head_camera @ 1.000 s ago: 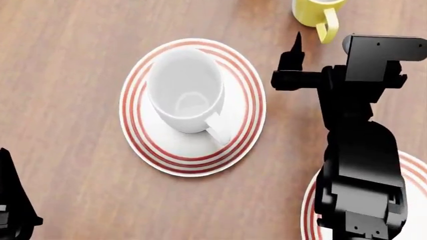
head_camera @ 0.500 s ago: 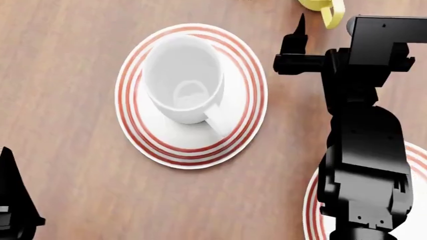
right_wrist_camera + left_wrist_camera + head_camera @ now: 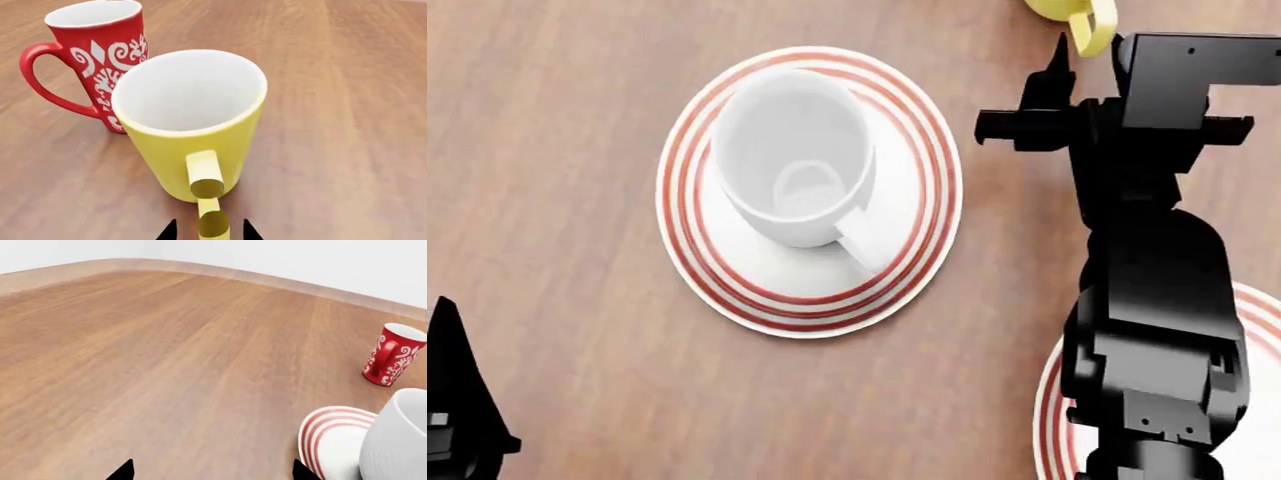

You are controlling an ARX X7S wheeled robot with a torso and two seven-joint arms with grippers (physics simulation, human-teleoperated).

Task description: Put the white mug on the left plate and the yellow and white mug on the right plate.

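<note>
The white mug (image 3: 794,160) stands upright on the left plate (image 3: 930,180). Beyond that plate, the yellow and white mug (image 3: 192,120) sits beside a red mug (image 3: 100,50), its handle between the right gripper (image 3: 207,231)'s spread tips. The left gripper (image 3: 210,472) is spread, empty. No writing is legible.

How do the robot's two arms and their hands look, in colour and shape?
Both are plain black. The right arm is built of blocky, boxy segments with small screws near its lower end, ending in thin pointed fingers. Of the left arm only a dark pointed part shows. No cables or markings are visible.
</note>
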